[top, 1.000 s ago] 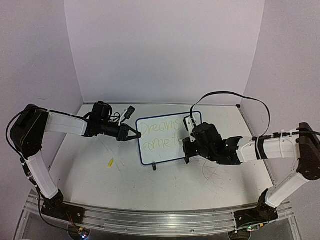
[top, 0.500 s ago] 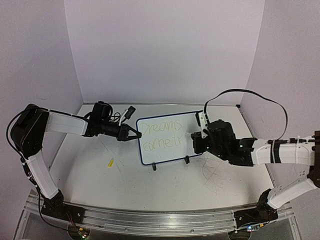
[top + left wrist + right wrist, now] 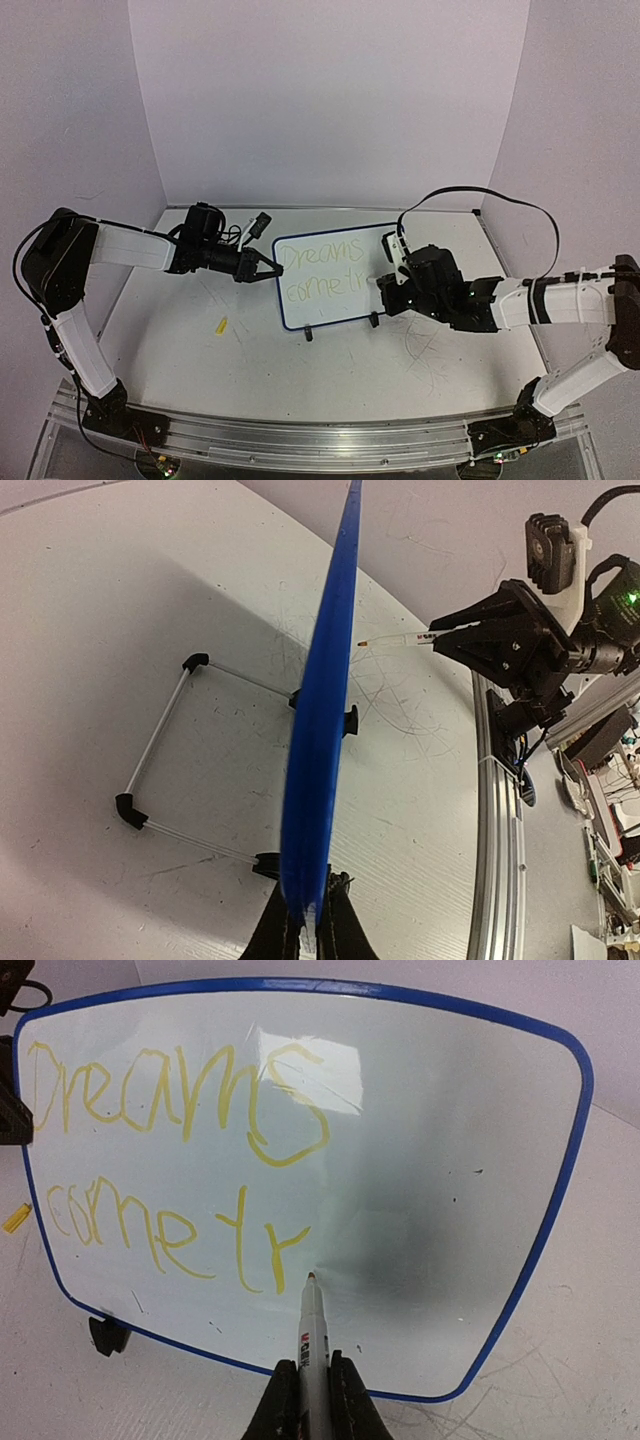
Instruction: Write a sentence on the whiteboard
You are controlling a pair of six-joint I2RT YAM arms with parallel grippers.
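Observation:
The whiteboard [image 3: 335, 297], blue-rimmed, stands upright mid-table. My left gripper [image 3: 268, 268] is shut on its left rim; the left wrist view shows the blue edge [image 3: 325, 710] running up from between those fingers [image 3: 310, 932]. The sentence [image 3: 180, 1160] reads "Dreams" above "come tr" in yellow, faint in the top view [image 3: 322, 268]. My right gripper [image 3: 312, 1392] is shut on a white marker [image 3: 313, 1328]. The marker's tip rests at the board face just right of the "r". From above, that gripper [image 3: 385, 285] is at the board's right part.
A yellow cap [image 3: 221, 324] lies on the table left of the board, also at the left edge of the right wrist view [image 3: 15, 1218]. Black clip feet [image 3: 309, 333] and a wire stand [image 3: 160, 740] hold the board. Grey scratch marks cover the tabletop [image 3: 430, 350].
My right gripper drew back to the right from the board, uncovering "tr", then came back a little to the left with the marker. The left gripper and the board stayed still.

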